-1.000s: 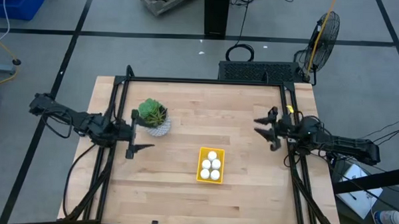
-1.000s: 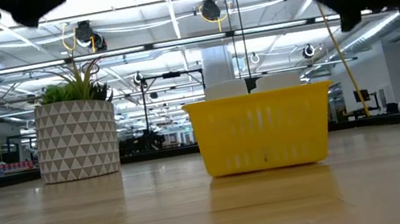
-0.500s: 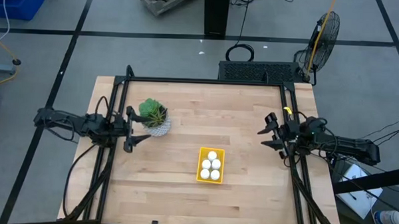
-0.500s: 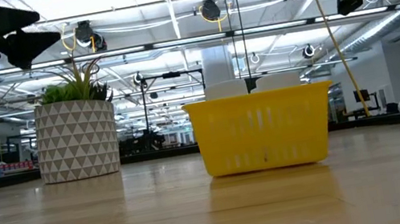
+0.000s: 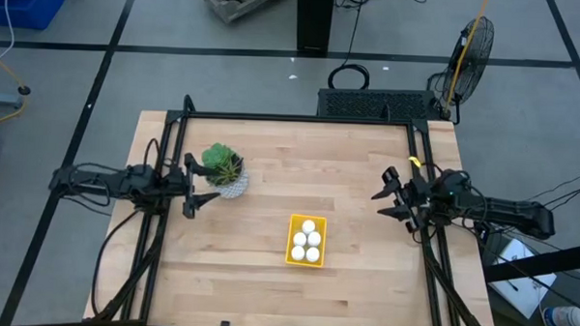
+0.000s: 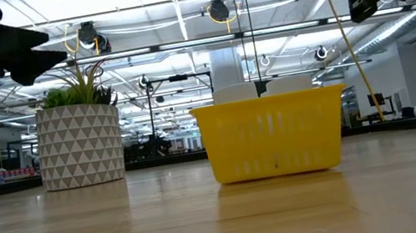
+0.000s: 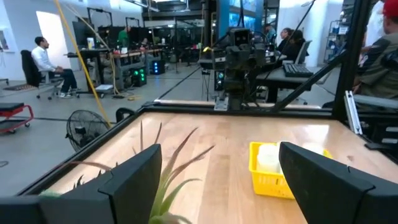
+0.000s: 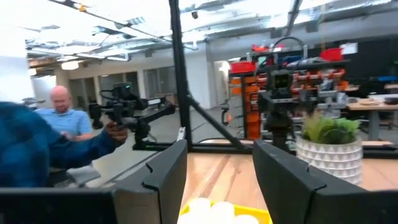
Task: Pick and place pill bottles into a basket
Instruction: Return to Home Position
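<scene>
The yellow basket (image 5: 306,241) rests on its base on the table, just right of centre toward the near edge, and holds several white pill bottles (image 5: 308,239). It also shows in the low view (image 6: 271,135) and the left wrist view (image 7: 273,169). My left gripper (image 5: 193,186) is open and empty at the table's left edge, beside the potted plant. My right gripper (image 5: 387,193) is open and empty at the right edge, well above the table. Both stand far from the basket.
A green plant in a white patterned pot (image 5: 224,170) stands at the left, close to my left gripper. A black frame rail (image 5: 296,119) runs around the table's sides. People sit in the room beyond the table.
My left gripper has drawn back toward the table's left edge and a little toward the far edge. My right gripper has moved toward the near edge and then held about still. Basket and bottles have stayed put.
</scene>
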Robot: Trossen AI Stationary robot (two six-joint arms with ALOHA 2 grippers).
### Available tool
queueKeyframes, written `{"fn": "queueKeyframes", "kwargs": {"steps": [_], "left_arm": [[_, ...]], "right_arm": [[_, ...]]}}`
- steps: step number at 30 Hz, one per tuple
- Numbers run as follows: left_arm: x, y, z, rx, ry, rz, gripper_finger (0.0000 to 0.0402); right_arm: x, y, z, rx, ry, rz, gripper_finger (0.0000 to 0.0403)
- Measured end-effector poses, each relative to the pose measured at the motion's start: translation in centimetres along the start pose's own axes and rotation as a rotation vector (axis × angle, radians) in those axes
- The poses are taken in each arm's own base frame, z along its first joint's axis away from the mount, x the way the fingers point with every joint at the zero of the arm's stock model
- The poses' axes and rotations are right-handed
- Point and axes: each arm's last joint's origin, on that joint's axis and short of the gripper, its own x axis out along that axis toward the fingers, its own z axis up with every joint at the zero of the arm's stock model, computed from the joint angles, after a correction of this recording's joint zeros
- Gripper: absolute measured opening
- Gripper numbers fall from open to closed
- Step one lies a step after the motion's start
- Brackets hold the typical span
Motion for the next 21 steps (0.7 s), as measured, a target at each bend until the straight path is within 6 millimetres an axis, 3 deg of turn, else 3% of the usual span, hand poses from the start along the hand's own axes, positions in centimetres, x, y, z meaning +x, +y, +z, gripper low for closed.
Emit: {"fn": "queueKeyframes", "kwargs": {"steps": [16, 21], "left_arm": [[0.1, 0.6, -0.3, -0.014, 0.022, -0.027, 0.0323], [0.6, 0.6, -2.7, -0.047, 0.029, -0.044, 0.0315]], "right_arm": [[0.8, 1.2, 0.2, -0.005, -0.017, 0.210, 0.0177], [1.1, 1.7, -0.1, 0.005, 0.000, 0.257, 0.0176]]}}
